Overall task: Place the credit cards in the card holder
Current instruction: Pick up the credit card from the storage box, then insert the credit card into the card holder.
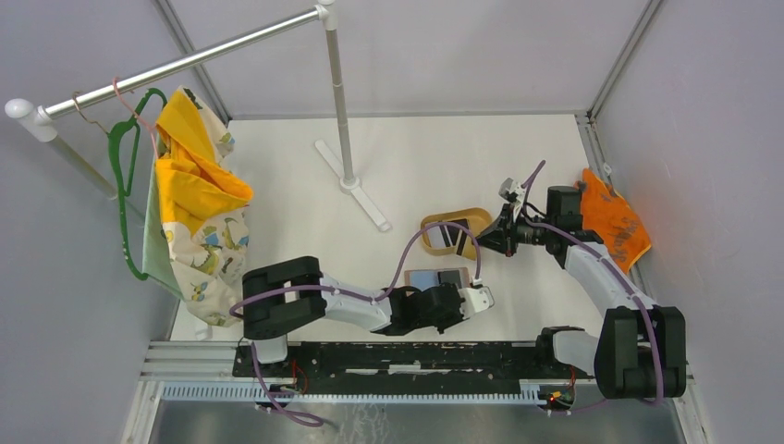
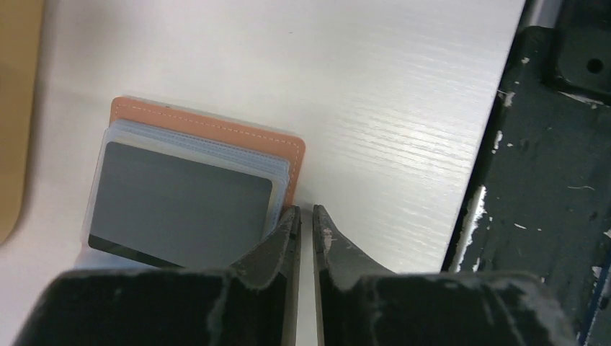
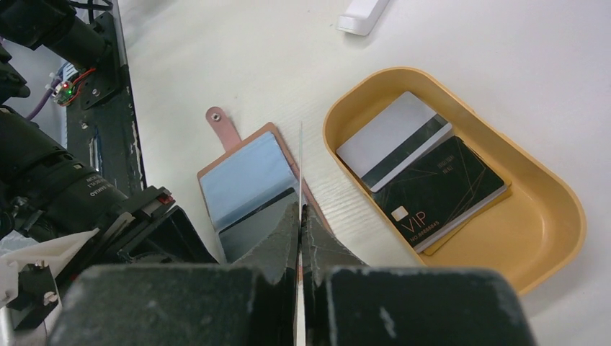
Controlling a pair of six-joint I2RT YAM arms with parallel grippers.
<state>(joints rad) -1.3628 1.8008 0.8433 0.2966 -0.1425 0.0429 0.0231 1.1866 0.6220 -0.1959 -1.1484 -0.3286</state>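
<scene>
The reddish-brown card holder (image 3: 245, 176) lies open on the table with its snap tab (image 3: 220, 124) pointing left; clear sleeves and a grey card (image 2: 180, 205) show inside. It also shows in the top view (image 1: 437, 277). My right gripper (image 3: 300, 210) is shut on a thin credit card (image 3: 300, 158), seen edge-on above the holder's edge; its colour cannot be told. My left gripper (image 2: 305, 210) is shut and empty, its tips at the holder's corner (image 2: 294, 148). A white striped card (image 3: 393, 140), a black VIP card (image 3: 439, 191) and a gold card (image 3: 468, 231) lie in the tan tray (image 3: 555, 216).
The tan tray (image 1: 456, 231) sits just beyond the holder. A clothes rack's white foot (image 1: 356, 190) stands behind it, with a yellow garment (image 1: 199, 199) on hangers at the left. An orange cloth (image 1: 615, 222) lies at the right. The black rail (image 1: 407, 361) runs along the near edge.
</scene>
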